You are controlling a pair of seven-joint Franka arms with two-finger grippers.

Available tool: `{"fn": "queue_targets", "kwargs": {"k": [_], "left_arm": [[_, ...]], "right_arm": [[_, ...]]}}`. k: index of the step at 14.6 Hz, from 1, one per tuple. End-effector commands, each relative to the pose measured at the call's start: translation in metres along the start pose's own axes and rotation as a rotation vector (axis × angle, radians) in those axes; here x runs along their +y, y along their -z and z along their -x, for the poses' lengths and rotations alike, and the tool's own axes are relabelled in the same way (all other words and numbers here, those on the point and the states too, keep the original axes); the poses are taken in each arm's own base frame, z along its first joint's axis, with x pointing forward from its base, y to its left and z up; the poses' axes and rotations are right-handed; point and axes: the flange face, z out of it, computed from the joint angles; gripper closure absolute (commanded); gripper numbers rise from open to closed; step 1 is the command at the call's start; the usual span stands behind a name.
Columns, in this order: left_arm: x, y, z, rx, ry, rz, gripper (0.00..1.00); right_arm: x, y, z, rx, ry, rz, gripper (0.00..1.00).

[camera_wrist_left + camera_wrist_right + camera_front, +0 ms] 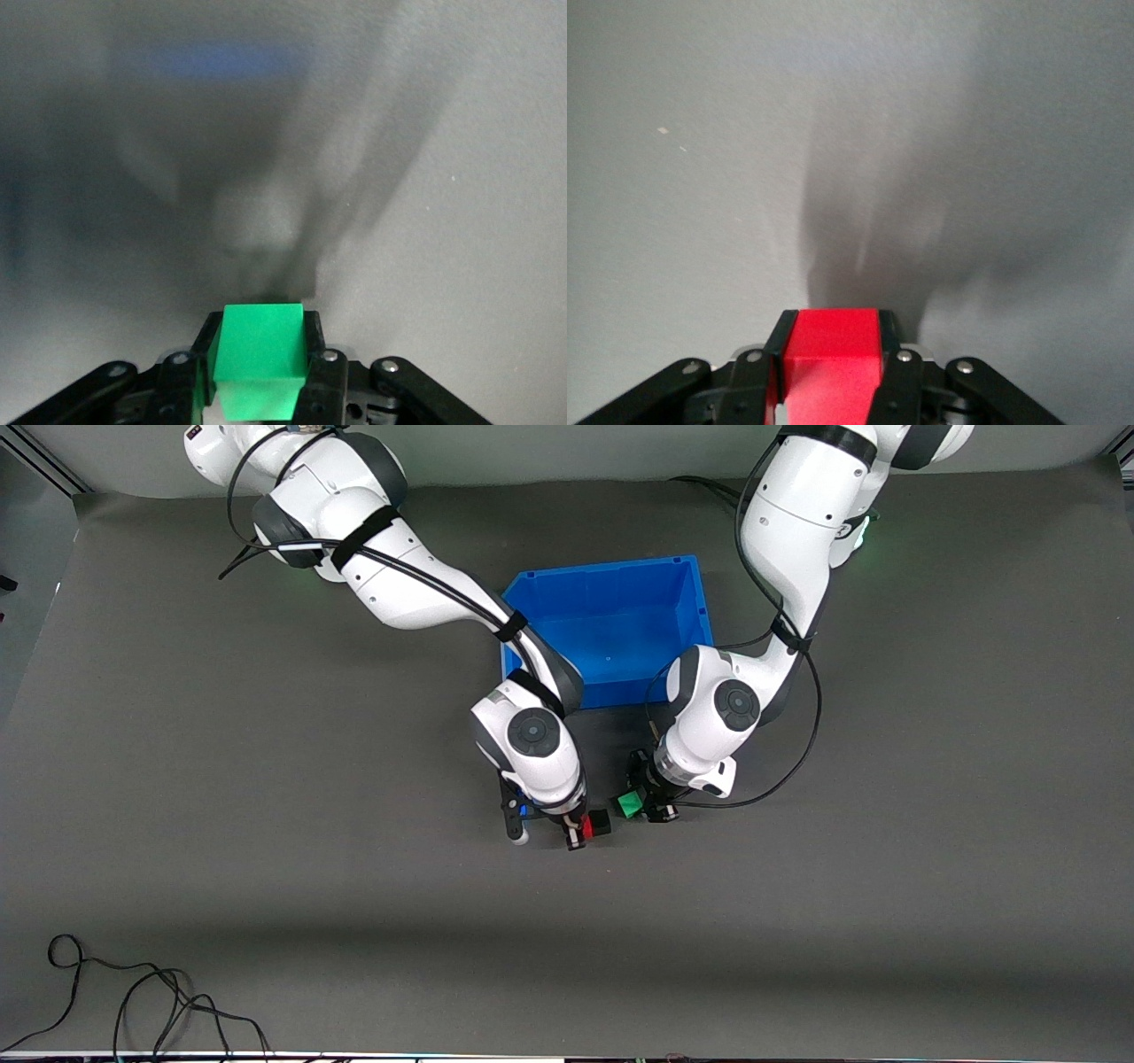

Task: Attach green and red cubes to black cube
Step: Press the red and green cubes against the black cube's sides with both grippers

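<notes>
1. A dark grey mat covers the table (266, 886), with a blue bin (611, 633) between the two arm bases and a loose black cable (133, 1001) along the edge nearest the front camera.
2. The right gripper (578, 834) is closed on the red cube (586, 828), held above the mat on the camera's side of the bin. The right wrist view shows its fingers (897, 381) pressed against two opposite faces of the cube.
3. The black cube (601, 825) sits flush against the red cube's face toward the left arm's end — it seems already joined and carried with it.
4. The left gripper (640, 804) is closed on the green cube (629, 805), just beside the black cube but not touching. Its fingers likewise clamp two opposite faces.
5. All three cubes are small, plain and equal in size: one bright red, one bright green, one matte black.
6. The step in hand looks like joining green to black. To do it well, match the heights, square the green face to the bare black face, and close the gap slowly — a tilted approach could twist the black cube off the red.
</notes>
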Motion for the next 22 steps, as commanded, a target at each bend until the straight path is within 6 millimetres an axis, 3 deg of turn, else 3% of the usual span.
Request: {"fn": "queue_targets", "kwargs": {"k": [1,9,20,21,22], "left_arm": [[0.003,0.002,0.003,-0.002,-0.119,0.026,0.81],[0.032,-0.003,0.012,-0.018,-0.192,0.064,0.81],[0.024,-0.007,0.027,-0.037,-0.217,0.078,0.76],[0.024,-0.008,0.026,-0.036,-0.217,0.078,0.70],[0.024,-0.008,0.026,-0.036,-0.219,0.079,0.53]], "right_arm": [[-0.008,0.002,0.001,-0.001,-0.032,-0.027,1.00],[-0.002,0.003,0.012,-0.002,-0.008,-0.023,1.00],[0.001,0.004,0.018,-0.004,0.002,-0.024,1.00],[0.001,0.004,0.018,-0.004,0.002,-0.024,1.00],[0.001,0.004,0.018,-0.004,0.002,-0.024,1.00]]}}
